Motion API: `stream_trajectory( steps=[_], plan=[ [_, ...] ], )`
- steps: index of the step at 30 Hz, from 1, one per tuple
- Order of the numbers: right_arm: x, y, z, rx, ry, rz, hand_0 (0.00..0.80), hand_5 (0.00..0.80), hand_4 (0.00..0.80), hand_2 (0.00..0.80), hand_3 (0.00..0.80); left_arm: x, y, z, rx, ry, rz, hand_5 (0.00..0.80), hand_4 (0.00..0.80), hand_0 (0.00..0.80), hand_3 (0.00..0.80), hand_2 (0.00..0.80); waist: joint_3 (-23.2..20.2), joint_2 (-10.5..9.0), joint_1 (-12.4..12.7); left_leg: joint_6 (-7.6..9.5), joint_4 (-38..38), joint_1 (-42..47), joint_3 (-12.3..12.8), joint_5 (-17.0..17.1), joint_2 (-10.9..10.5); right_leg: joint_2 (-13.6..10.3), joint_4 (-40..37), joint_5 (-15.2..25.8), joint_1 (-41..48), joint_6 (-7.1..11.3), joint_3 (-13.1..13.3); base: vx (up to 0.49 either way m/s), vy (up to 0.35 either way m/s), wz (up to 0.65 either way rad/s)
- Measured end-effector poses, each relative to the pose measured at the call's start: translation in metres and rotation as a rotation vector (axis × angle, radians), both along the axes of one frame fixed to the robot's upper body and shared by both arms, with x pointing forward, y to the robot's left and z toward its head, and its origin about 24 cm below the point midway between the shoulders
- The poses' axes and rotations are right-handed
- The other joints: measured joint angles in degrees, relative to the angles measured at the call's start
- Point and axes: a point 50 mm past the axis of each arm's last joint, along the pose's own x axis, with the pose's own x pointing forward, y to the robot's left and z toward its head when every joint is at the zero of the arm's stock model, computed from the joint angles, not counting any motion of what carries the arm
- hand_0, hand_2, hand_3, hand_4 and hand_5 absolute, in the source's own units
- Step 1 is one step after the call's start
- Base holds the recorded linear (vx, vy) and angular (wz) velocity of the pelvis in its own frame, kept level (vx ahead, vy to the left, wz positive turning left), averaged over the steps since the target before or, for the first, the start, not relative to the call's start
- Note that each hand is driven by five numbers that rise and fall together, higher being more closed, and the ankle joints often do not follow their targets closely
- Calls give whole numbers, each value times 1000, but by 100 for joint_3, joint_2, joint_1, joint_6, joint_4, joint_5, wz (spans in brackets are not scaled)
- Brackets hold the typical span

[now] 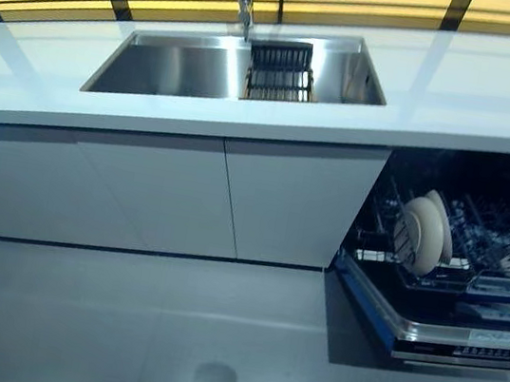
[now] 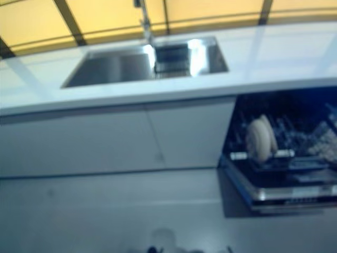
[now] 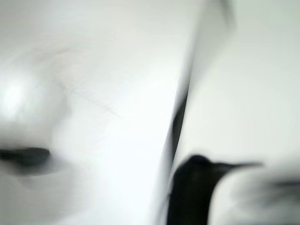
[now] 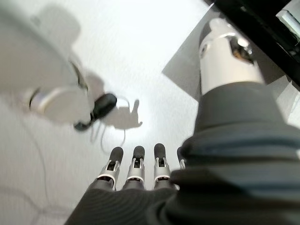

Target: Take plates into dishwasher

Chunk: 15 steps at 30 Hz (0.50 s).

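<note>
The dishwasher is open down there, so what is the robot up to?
Nothing is being handled right now. The right robot hand hangs over the floor with straight fingers, holding nothing; the left wrist view is too blurred to read. The dishwasher stands open under the counter, with two plates upright in its pulled-out rack. The sink holds a dark basket; no plates show there.

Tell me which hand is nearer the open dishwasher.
Right, probably. The right hand hangs over the floor just beside the dishwasher; the left hand shows blurred, with no dishwasher near it.

Robot hand [image 4: 140, 176], silver fingers, dark tips, dark ribbed cover
</note>
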Motion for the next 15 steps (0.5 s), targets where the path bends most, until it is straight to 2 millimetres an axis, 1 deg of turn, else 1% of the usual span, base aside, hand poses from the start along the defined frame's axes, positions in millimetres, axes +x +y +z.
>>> stream_trajectory(
  steps=[1,3,5,7,8,10,11,13,15],
  plan=[
    [7,1,3,14,-39,-20,0,0,0,0,0,1,-1,0,-3,-6,-1,0,0,0,0,0,48,55,1,-16,106,-94,0,-13,-11,-25,152,-48,-120,-20,17,-67,48,0],
    [14,1,7,26,-81,-45,0,0,0,0,0,2,-3,0,-15,-20,8,0,0,0,0,0,92,103,-3,-30,235,-198,-5,-42,-36,-63,341,-115,-255,-40,39,-22,12,1],
    [22,0,12,51,-139,-96,0,0,0,0,0,5,-8,0,-32,-37,11,0,0,0,0,0,159,237,2,-43,440,-355,-9,-87,-38,-90,575,-183,-427,-78,63,-33,9,-1],
    [30,0,16,70,-182,-126,0,0,0,0,0,6,-8,1,-33,-44,9,0,0,0,0,0,182,291,3,-29,614,-472,-4,-142,-42,-124,735,-224,-576,-104,68,-83,32,-4],
    [38,-1,22,92,-253,-176,0,0,0,0,0,8,-10,2,-36,-54,8,0,0,0,0,0,196,324,6,-51,846,-657,13,-219,-55,-189,918,-268,-739,-110,65,-54,50,-7],
    [45,-4,29,112,-320,-227,0,0,0,0,0,10,-13,2,-44,-61,6,0,0,0,0,0,233,388,-8,-51,1005,-805,14,-262,-59,-215,1031,-281,-872,-98,72,-28,48,-5],
    [49,-7,35,137,-383,-291,0,0,0,0,0,12,-17,2,-60,-69,10,0,0,0,0,0,271,452,-7,-39,1138,-890,22,-297,-83,-268,1157,-299,-962,-104,76,-15,48,0],
    [63,-10,47,159,-468,-333,0,0,0,0,0,12,-21,1,-81,-77,26,0,0,0,0,0,301,531,3,-48,1297,-949,54,-359,-120,-319,1325,-348,-1054,-91,150,67,61,-4],
    [74,-12,57,163,-533,-354,0,0,0,0,0,11,-22,1,-85,-76,27,0,0,0,0,0,307,563,-3,-41,1409,-986,82,-420,-145,-382,1424,-379,-1117,-72,171,34,63,-11]
  ],
)
